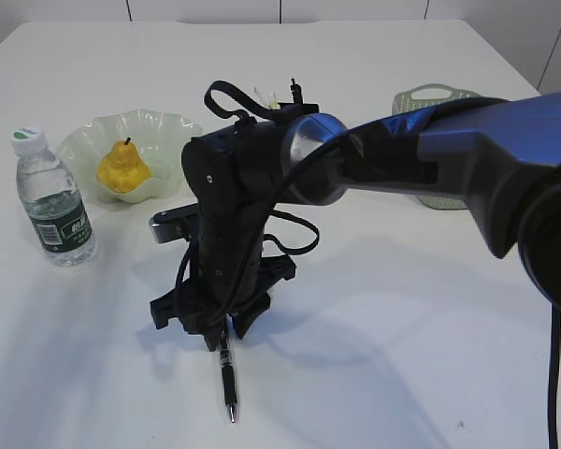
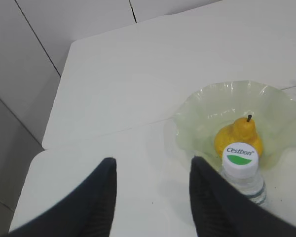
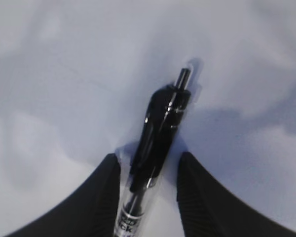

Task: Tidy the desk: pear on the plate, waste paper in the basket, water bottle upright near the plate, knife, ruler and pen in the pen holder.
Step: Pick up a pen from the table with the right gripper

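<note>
Right wrist view: slim black-and-clear plastic pen (image 3: 158,143) lying on white worktop (image 3: 64,74), between parted fingers of right gripper (image 3: 149,197) (not yet clamped). Light, stiff, slippery; grasp mid-barrel.

Basket (image 1: 437,94) mostly hidden behind right arm, only top rim and a sliver under the arm visible; contents not visible. Pen holder (image 1: 282,110) almost fully blocked by the wrist, just thin tips poking above, too small to identify. Pen (image 1: 226,367) upper end covered by right gripper (image 1: 218,329) in exterior view; lower barrel cut by bottom edge in right wrist view, lettering blurred, contact between fingers and pen unclear. Water bottle (image 2: 242,171) partly hidden behind gripper finger in left wrist view, only cap and shoulder showing. Left gripper (image 2: 150,197) fingers cropped at bottom.
</note>
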Robot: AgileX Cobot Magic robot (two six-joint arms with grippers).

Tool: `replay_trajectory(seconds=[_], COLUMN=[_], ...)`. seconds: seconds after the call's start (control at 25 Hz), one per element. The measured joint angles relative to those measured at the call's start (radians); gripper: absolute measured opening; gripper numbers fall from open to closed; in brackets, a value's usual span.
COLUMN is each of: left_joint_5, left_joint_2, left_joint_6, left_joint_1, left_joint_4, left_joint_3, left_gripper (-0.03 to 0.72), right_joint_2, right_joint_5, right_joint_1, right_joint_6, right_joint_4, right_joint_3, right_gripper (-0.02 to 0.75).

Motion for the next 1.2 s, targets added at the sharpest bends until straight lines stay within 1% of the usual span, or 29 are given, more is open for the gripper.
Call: replay_trajectory(seconds=[0.08, 0.16, 0.4, 0.52, 0.6, 1.0, 1.2], left_joint_5=[0.000, 0.000, 0.000, 0.000, 0.000, 0.000, 0.000], left_joint_2=[0.000, 0.000, 0.000, 0.000, 0.000, 0.000, 0.000], left_joint_6=[0.000, 0.000, 0.000, 0.000, 0.000, 0.000, 0.000], left_joint_1=[0.000, 0.000, 0.000, 0.000, 0.000, 0.000, 0.000], left_joint_4=[0.000, 0.000, 0.000, 0.000, 0.000, 0.000, 0.000], left_joint_3=[0.000, 0.000, 0.000, 0.000, 0.000, 0.000, 0.000], left_gripper=[0.340, 0.341, 0.341, 0.341, 0.341, 0.340, 0.341], right_joint_2=[0.000, 0.000, 0.000, 0.000, 0.000, 0.002, 0.022], right_joint_5=[-0.002, -0.005, -0.007, -0.008, -0.009, -0.021, 0.002], right_joint_1=[0.000, 0.000, 0.000, 0.000, 0.000, 0.000, 0.000], right_joint_6=[0.004, 0.006, 0.015, 0.017, 0.017, 0.019, 0.019], right_joint_4=[0.002, 0.003, 0.004, 0.002, 0.001, -0.004, -0.038], right_joint_3=[0.000, 0.000, 0.000, 0.000, 0.000, -0.003, -0.067], right_gripper=[0.245, 0.214, 0.181, 0.113, 0.094, 0.090, 0.087])
